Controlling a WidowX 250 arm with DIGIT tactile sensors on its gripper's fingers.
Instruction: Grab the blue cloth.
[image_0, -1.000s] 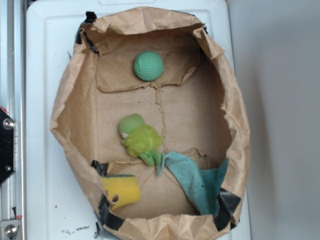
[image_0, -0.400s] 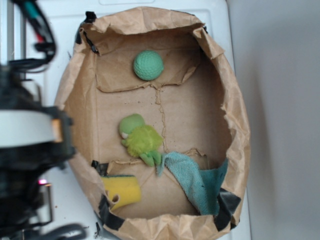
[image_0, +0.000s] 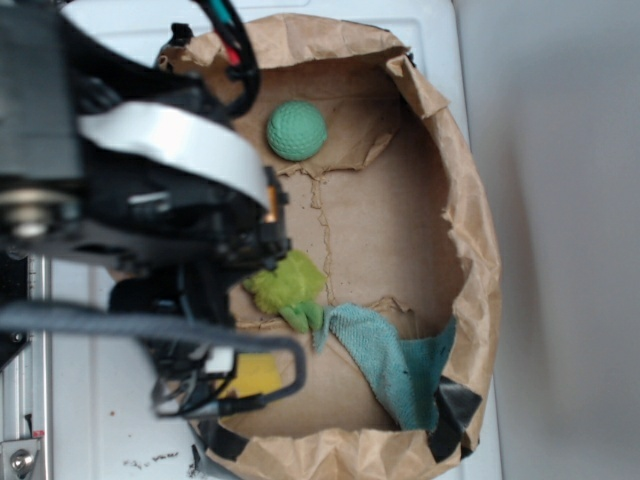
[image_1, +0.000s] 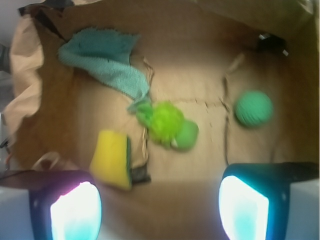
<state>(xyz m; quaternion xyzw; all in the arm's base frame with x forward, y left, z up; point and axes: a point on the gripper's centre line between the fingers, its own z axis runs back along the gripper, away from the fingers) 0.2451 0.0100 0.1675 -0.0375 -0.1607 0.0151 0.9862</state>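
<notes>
Blue cloth (image_0: 392, 362), a teal terry rag with small dark specks, lies crumpled against the wall of a brown paper bag (image_0: 470, 250) that has been folded down into a shallow tub. In the exterior view it sits in the lower right part of the bag floor, one end climbing the paper wall. A fuzzy lime-green plush toy (image_0: 288, 288) lies just beside the cloth's near tip, seemingly touching it. A green ball (image_0: 297, 131) rests well apart, near the far wall. A yellow sponge (image_0: 252, 374) sits by the lower left wall, mostly hidden by the robot arm (image_0: 150, 190), which is large and blurred across the left half of that view.

From the wrist camera the bag floor is seen from above, somewhat blurred. The cloth (image_1: 102, 60) is at upper left, the plush toy (image_1: 167, 125) near the middle, the sponge (image_1: 112, 160) at lower left and the ball (image_1: 254, 108) at right. The gripper (image_1: 160, 207) hangs above the floor with its two fingers (image_1: 75, 210) spread wide at the bottom corners of the frame, nothing between them. It is well apart from the cloth. The bag stands on a white surface (image_0: 100, 400).
</notes>
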